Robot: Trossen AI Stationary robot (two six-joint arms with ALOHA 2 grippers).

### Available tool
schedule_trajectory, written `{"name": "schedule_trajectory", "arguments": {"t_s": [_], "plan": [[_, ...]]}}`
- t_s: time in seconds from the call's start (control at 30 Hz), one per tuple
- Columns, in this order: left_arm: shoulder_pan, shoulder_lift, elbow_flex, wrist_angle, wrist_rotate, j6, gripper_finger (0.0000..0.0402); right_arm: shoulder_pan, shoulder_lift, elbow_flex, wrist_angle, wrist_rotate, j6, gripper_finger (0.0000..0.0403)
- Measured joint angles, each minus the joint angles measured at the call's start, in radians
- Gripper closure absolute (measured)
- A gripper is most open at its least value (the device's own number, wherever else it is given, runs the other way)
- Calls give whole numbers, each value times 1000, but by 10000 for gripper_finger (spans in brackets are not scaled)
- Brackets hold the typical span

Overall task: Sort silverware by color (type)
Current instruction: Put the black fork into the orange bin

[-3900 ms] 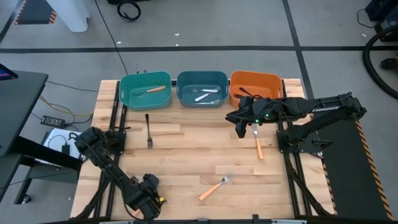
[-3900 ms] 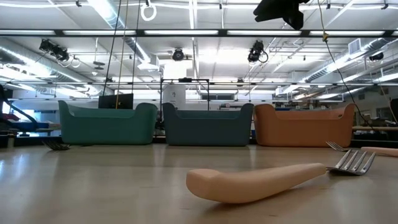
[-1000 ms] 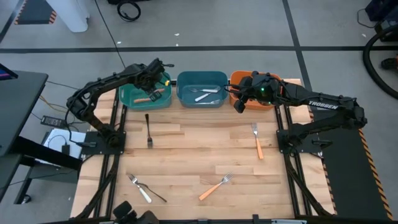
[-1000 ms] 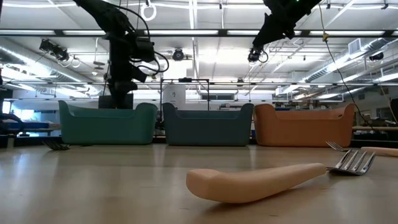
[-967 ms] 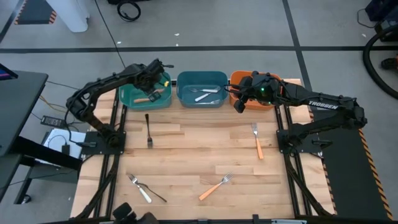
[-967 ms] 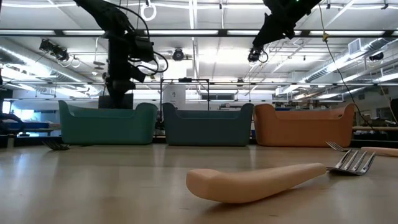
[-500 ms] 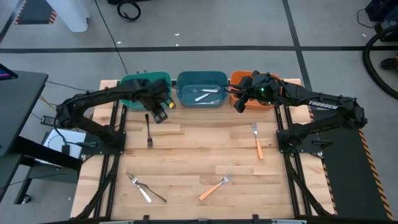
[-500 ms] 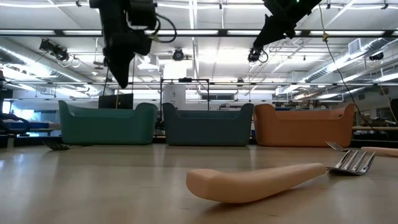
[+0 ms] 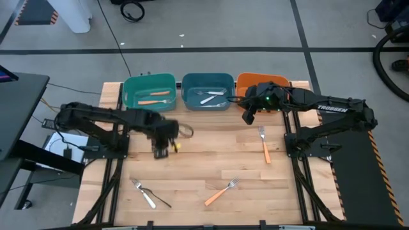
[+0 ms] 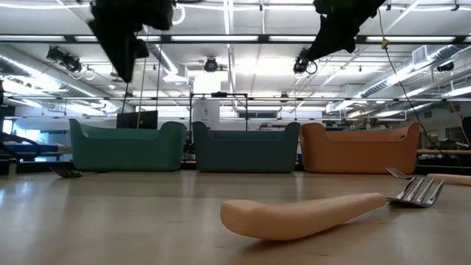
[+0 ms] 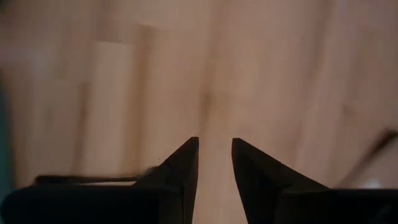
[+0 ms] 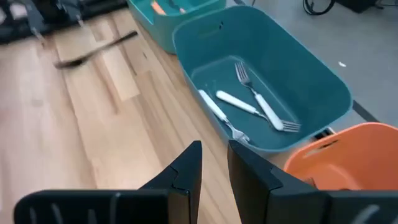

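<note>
Three bins sit in a row along the far edge of the table point(image 9: 211, 156): a green bin point(image 9: 149, 92) with an orange fork point(image 9: 153, 101) inside, a blue bin point(image 9: 208, 91) holding silver forks point(image 12: 258, 107), and an orange bin point(image 9: 254, 82) partly covered by the right arm.

Loose forks on the wood: an orange-handled one point(image 9: 264, 143) near the right side, another orange one point(image 9: 221, 191) toward the near edge, and a silver fork point(image 9: 143, 192) crossed with a thin black one point(image 9: 158, 200) at the near left. The black fork that lay in front of the green bin is hidden under the left arm from above; the right wrist view catches it as a blurred dark streak point(image 12: 93, 51).

The left gripper point(image 9: 160, 149) hangs over the left-middle of the table, above bare wood, fingers a narrow gap apart with nothing between them. The right gripper point(image 9: 247, 116) is just in front of the seam between the blue and orange bins, fingers also a small gap apart, holding nothing.

The middle of the table between the two arms is open wood. Black rails run down both side edges, so the sides are tighter than the centre.
</note>
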Motion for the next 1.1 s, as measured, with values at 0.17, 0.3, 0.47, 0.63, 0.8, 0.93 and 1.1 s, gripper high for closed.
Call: {"name": "schedule_trajectory", "arguments": {"t_s": [0.17,0.3,0.47,0.63,0.8,0.93,1.1], "plan": [[-170,0,0,-2,18,-13,297,15,0,0,36,0,116,318],[-298,0,0,1,22,-51,296,34,0,0,59,0,149,318],[-429,40,-2,7,21,-30,275,74,0,0,74,31,196,318],[-524,112,-2,97,18,-81,250,118,0,0,74,69,262,318],[-585,208,-2,154,8,-146,246,160,0,0,75,79,309,318],[-617,285,-2,158,8,-168,246,187,0,0,75,81,332,318],[-650,351,-2,219,8,-170,246,215,0,0,76,82,348,318]]}}
